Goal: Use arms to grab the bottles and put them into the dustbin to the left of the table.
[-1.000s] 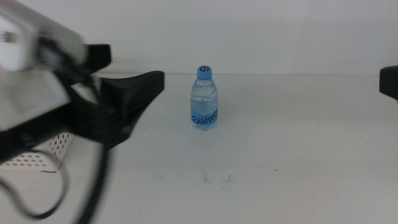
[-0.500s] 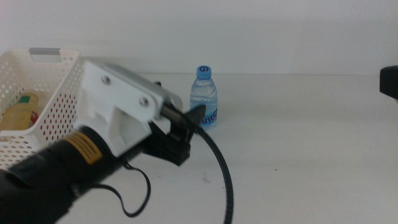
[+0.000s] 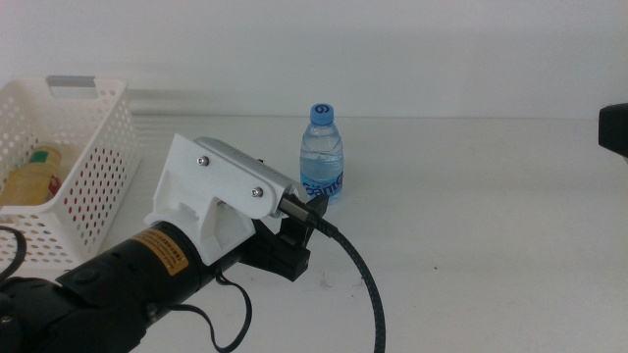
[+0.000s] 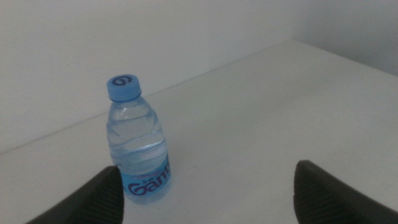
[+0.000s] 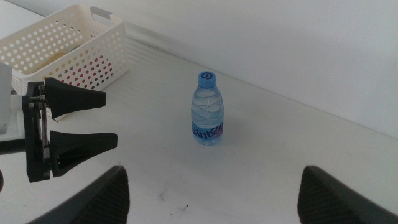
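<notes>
From my remote seat: the small water bottle (image 3: 322,154) with the blue cap stands upright on the white table (image 3: 491,216), back toward the far edge and roughly midway along it, nothing touching it. The left gripper (image 5: 93,119) sits out over the table on the dustbin side of the bottle, its two black wedge fingers pointing at it. The jaws are spread wide with nothing between them, and in the right wrist view there's clear table between the fingertips and the bottle (near, but not in contact). From the left wrist camera the bottle (image 4: 137,139) appears just beside one of the fingers (image 4: 93,202), off to that side rather than centered in the gap.

The dustbin (image 3: 98,147), the white perforated basket, sits at the table's left end. Through its open top I can see the yellow tea bottle (image 3: 29,179) lying inside, and something red shows through the holes in its side wall, though I can't make out what it is.

The right gripper (image 5: 211,190) waits back over the right side of the table, well away from the bottle, jaws also wide apart and holding nothing.
</notes>
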You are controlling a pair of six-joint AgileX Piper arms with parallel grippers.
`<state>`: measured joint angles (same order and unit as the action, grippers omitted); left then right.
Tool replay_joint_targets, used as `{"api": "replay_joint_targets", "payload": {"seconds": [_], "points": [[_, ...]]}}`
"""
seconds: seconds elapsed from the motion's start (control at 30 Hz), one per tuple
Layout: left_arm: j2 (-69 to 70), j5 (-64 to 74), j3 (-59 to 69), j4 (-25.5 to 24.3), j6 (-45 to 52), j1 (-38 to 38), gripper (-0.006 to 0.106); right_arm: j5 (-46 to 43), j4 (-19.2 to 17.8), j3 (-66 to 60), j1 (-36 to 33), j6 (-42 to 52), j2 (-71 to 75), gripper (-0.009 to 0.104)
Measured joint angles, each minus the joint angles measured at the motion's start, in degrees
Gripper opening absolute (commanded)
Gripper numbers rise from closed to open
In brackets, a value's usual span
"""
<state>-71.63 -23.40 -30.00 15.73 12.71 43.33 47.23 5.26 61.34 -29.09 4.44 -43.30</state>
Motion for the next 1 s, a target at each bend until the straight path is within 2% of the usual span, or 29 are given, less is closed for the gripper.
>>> {"api": "replay_joint_targets", "payload": {"seconds": [0.1, 0.33, 0.47, 0.7, 1.0], "points": [[0.0, -0.7, 0.4, -2.0, -2.2, 0.0, 0.094, 0.0, 0.0, 0.0, 0.0, 0.0, 0.0, 0.090], [-1.9, -5.8, 2.7, -12.9, -13.0, -4.9, 0.094, 0.0, 0.0, 0.0, 0.0, 0.0, 0.0, 0.090], [-5.8, -10.2, 2.7, -16.4, -17.5, -7.9, 0.094, 0.0, 0.0, 0.0, 0.0, 0.0, 0.0, 0.090], [-17.5, -26.7, 3.1, -19.1, -20.8, -9.9, 0.094, 0.0, 0.0, 0.0, 0.0, 0.0, 0.0, 0.090], [-27.8, -35.5, 3.1, -20.1, -22.8, -10.4, 0.094, 0.0, 0.0, 0.0, 0.0, 0.0, 0.0, 0.090]]}}
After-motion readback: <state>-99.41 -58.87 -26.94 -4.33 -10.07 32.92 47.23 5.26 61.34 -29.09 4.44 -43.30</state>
